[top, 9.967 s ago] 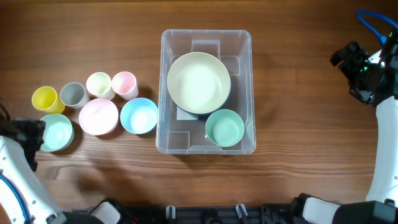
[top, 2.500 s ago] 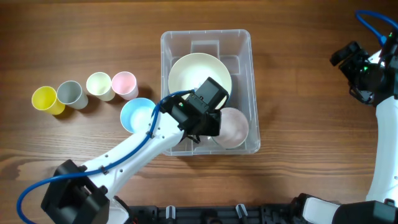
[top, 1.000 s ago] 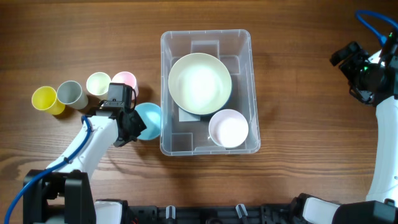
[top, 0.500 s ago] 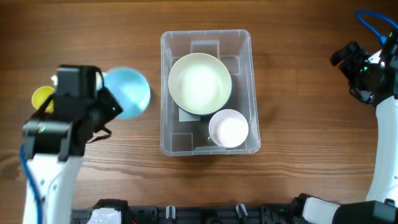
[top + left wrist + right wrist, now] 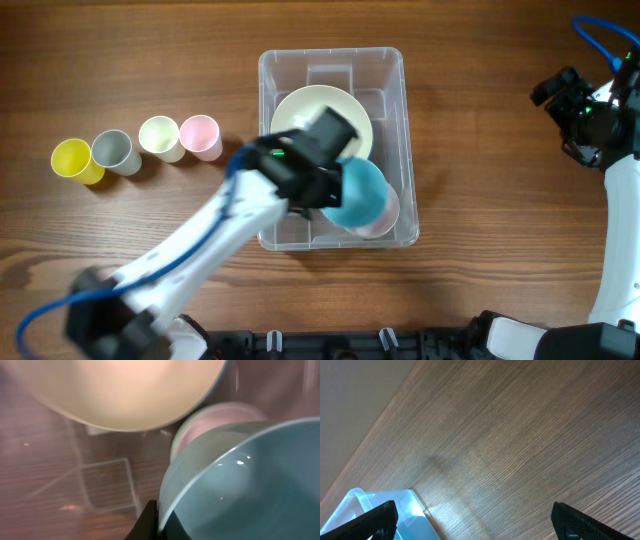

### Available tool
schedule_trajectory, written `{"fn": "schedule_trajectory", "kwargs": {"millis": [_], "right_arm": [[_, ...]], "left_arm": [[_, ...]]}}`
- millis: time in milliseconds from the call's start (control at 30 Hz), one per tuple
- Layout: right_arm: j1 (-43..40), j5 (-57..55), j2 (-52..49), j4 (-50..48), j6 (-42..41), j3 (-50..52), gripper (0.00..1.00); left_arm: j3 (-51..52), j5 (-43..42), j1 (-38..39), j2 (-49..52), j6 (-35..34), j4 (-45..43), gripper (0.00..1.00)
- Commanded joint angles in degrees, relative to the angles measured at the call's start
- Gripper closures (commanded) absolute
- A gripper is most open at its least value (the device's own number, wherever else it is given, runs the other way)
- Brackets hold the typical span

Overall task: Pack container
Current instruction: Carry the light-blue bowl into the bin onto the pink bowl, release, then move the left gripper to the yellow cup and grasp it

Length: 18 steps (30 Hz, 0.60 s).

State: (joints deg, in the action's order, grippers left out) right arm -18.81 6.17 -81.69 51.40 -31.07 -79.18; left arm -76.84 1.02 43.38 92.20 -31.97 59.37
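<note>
The clear plastic container [image 5: 263,70] stands mid-table. A large cream bowl [image 5: 300,105] fills its far half, and a pink bowl [image 5: 388,218] sits in its near right corner. My left gripper [image 5: 325,192] is shut on the rim of a light blue bowl [image 5: 358,195], holding it tilted just above the pink bowl. The left wrist view shows the blue bowl [image 5: 250,485] large, with one dark finger [image 5: 150,519] pressed against its rim, the pink bowl [image 5: 215,420] beneath and the cream bowl [image 5: 120,390] beyond. My right gripper [image 5: 475,525] hangs open at the far right, away from the container.
Yellow [image 5: 72,160], grey [image 5: 115,152], pale yellow [image 5: 160,137] and pink [image 5: 200,137] cups stand in a row left of the container. The right arm [image 5: 585,110] stays near the table's right edge. A container corner [image 5: 375,510] shows in the right wrist view.
My left arm has swung right with the blue bowl, from above the cups to over the container's near right corner. The right arm has not moved.
</note>
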Motion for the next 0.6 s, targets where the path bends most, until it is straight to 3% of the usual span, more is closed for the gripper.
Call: {"fn": "schedule_trajectory", "kwargs": {"millis": [0,33,67,167,300,433,567], "right_arm": [[0.0,-0.2,-0.4,-0.2,-0.6,-0.6,0.0],[0.0,-0.2,-0.4,-0.2,-0.6,-0.6,0.0],[0.0,-0.2,-0.4,-0.2,-0.6,-0.6,0.0],[0.0,-0.2,-0.4,-0.2,-0.6,-0.6,0.01],[0.0,-0.2,-0.4,-0.2,-0.6,-0.6,0.0],[0.0,-0.2,-0.4,-0.2,-0.6,-0.6,0.0],[0.0,-0.2,-0.4,-0.2,-0.6,-0.6,0.0]], "left_arm": [[-0.2,1.0,1.3,4.3,1.5,-1.1,0.77],[-0.5,1.0,0.6,4.2,1.5,-1.1,0.5],[-1.7,1.0,-0.7,3.3,1.5,0.0,0.42],[-5.5,1.0,-4.9,-0.5,1.6,2.6,0.41],[-7.7,3.8,-14.4,-8.9,1.5,5.9,0.3],[-7.7,7.6,-30.9,-15.1,1.5,9.4,0.27],[-7.5,7.3,-52.5,-15.2,1.3,10.7,0.27]]}}
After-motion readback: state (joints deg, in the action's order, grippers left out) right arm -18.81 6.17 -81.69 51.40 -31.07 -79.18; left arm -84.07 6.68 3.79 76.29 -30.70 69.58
